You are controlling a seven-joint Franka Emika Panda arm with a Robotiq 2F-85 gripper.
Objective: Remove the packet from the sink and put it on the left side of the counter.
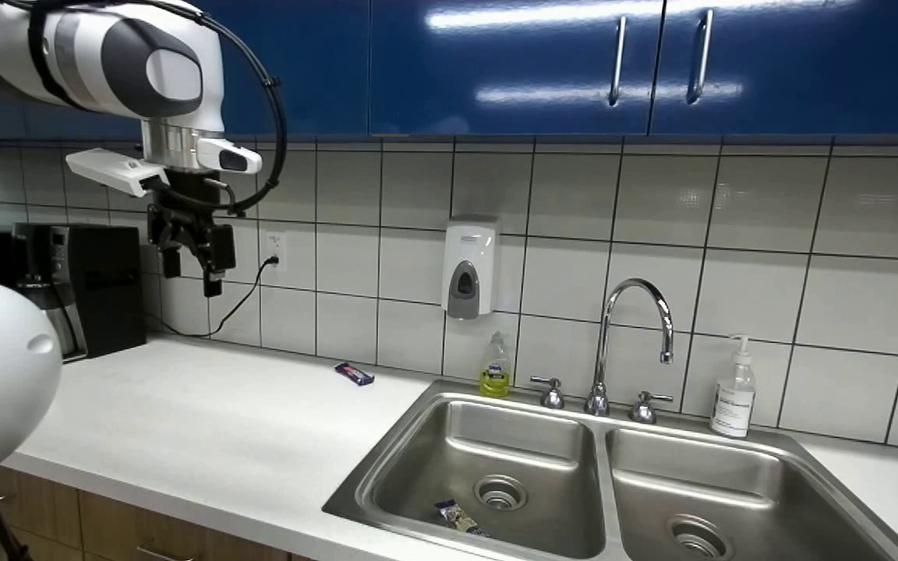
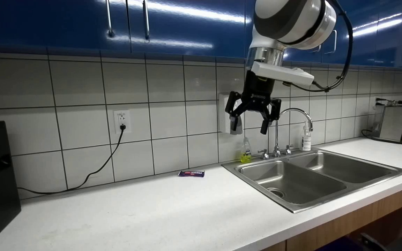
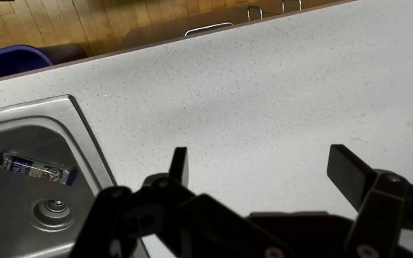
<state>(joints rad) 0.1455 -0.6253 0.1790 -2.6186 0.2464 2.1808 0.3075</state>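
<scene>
The packet (image 1: 461,517), an oblong dark-blue and clear wrapper, lies flat in a basin of the steel sink (image 1: 410,421), beside the round drain. The packet also shows at the left of the wrist view (image 3: 34,168); in an exterior view the sink (image 2: 257,188) shows but its front wall hides the packet. My gripper (image 1: 192,276) is open and empty, high above the off-white counter (image 1: 184,413). It is to the side of the sink, well apart from the packet. The gripper also shows in an exterior view (image 2: 250,127) and in the wrist view (image 3: 258,157).
A second, purple wrapped bar (image 1: 355,373) lies on the counter by the tiled wall. A soap bottle (image 1: 495,370), a chrome faucet (image 1: 601,351) and a pump bottle (image 1: 733,393) stand behind the sink. A dispenser (image 1: 470,267) hangs on the wall. A black appliance (image 1: 106,284) stands at the counter's end.
</scene>
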